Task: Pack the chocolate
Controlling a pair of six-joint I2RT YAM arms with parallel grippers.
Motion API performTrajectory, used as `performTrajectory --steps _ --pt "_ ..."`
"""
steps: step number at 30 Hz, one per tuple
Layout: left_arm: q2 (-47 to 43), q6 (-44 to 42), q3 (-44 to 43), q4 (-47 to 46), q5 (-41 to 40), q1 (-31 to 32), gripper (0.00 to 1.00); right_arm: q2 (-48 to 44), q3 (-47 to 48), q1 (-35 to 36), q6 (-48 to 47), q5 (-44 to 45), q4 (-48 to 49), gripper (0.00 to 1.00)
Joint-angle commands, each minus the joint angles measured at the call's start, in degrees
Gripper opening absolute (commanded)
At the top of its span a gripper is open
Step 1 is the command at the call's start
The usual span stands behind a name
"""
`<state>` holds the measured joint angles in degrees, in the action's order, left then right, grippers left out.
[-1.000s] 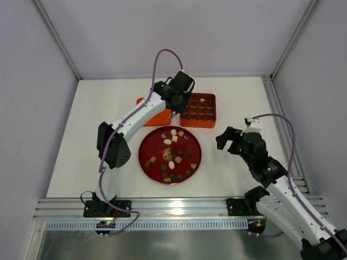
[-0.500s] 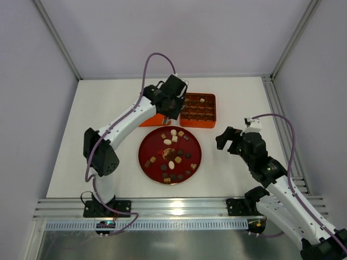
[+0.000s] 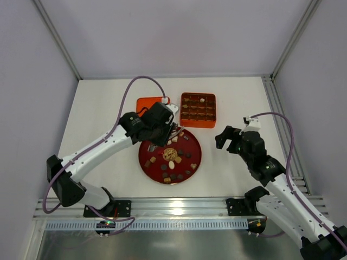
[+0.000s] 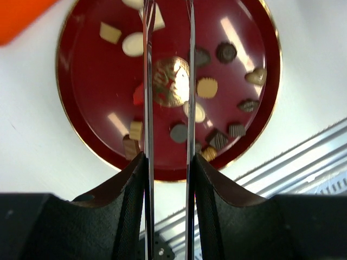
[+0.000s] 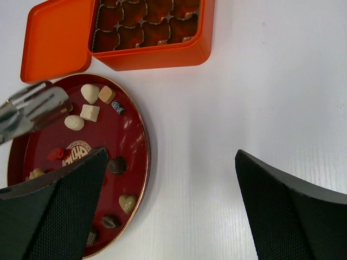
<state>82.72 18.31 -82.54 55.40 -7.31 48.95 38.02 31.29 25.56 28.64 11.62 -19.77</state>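
Several chocolates in dark brown, tan and cream lie scattered on the round dark-red plate. The left wrist view looks straight down on them and on the plate. My left gripper is shut on metal tweezers, whose blades stand slightly apart over the plate's upper left with no sweet between them. My right gripper hangs open and empty over bare table right of the plate. The tweezers and the chocolates also show in the right wrist view.
The square orange box with a brown grid insert stands behind the plate, with one cream sweet in a back cell. Its orange lid lies to its left. In the right wrist view the box and lid are at the top.
My left arm has swung back from the box to the plate's upper left, carrying the tweezers. The right arm has not moved.
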Motion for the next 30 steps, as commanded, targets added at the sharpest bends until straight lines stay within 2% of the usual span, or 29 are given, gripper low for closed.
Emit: performTrajectory --steps 1,9,15,30 --pt "-3.61 1.82 4.3 0.42 1.33 2.02 0.38 0.65 0.53 0.1 0.01 0.16 2.89 1.0" --pt "-8.8 4.02 10.91 -0.11 5.55 4.93 0.41 0.74 0.53 0.19 0.1 0.16 2.81 1.0" --pt "-9.59 4.81 13.37 -0.29 5.38 5.98 0.41 1.09 0.53 0.19 0.18 0.16 2.98 1.0" --pt "-3.44 3.58 11.44 -2.49 3.62 6.51 0.42 0.65 0.88 0.19 -0.17 0.25 2.37 1.0"
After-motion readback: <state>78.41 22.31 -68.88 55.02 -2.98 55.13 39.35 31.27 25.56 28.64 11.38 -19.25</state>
